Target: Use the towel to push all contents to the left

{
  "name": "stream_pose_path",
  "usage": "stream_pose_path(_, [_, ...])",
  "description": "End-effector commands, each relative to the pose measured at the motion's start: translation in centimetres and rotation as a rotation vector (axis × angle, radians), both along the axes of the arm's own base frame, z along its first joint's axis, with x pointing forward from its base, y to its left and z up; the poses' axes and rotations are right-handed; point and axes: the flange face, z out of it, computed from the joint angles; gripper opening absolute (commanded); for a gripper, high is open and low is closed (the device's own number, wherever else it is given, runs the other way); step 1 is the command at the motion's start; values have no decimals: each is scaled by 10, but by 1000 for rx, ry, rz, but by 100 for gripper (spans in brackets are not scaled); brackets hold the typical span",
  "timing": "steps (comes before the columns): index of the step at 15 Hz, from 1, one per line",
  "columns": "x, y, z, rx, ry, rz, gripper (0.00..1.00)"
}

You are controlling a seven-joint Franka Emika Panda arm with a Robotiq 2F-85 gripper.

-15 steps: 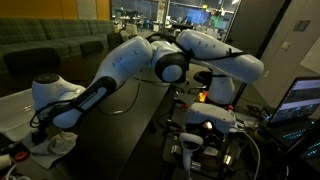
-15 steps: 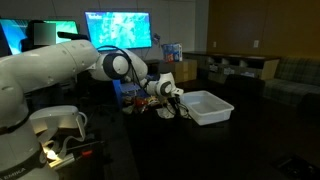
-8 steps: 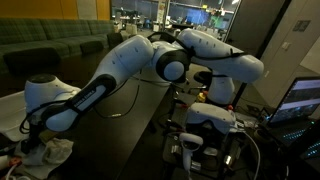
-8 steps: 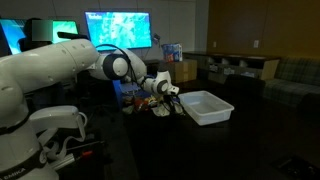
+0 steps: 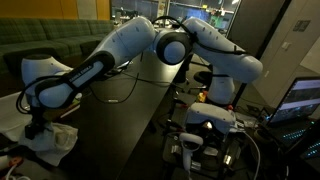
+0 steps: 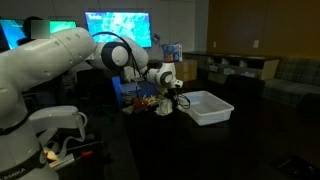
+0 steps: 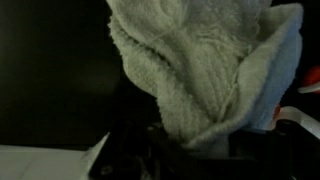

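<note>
Wrist view: the towel (image 7: 215, 80) fills the middle of the frame, its folds bunched. In an exterior view my pincer (image 6: 171, 97) is clamped on it above the dark table (image 6: 200, 132), with the contents (image 6: 146, 100) just beside and the white bin (image 6: 207, 106) opposite.

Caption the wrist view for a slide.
The gripper shut on the bunched white towel, which fills the middle of the frame.

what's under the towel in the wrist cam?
The view shows the towel, pinched in the shut gripper, and dark table beside it. Whatever lies beneath is covered by the cloth.
</note>
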Motion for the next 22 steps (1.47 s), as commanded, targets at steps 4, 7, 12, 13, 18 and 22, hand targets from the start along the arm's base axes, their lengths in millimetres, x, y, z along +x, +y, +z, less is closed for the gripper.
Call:
stream_pose_path(4, [-10, -39, 75, -69, 105, 44, 1])
stream_pose_path(7, [-3, -54, 105, -92, 118, 55, 1])
stream_pose_path(12, [29, -91, 147, -154, 82, 63, 1])
stream_pose_path(13, [37, -98, 150, -164, 67, 60, 1])
stream_pose_path(18, [81, -138, 162, -150, -48, 44, 1])
stream_pose_path(22, [108, -161, 150, -129, -136, -11, 1])
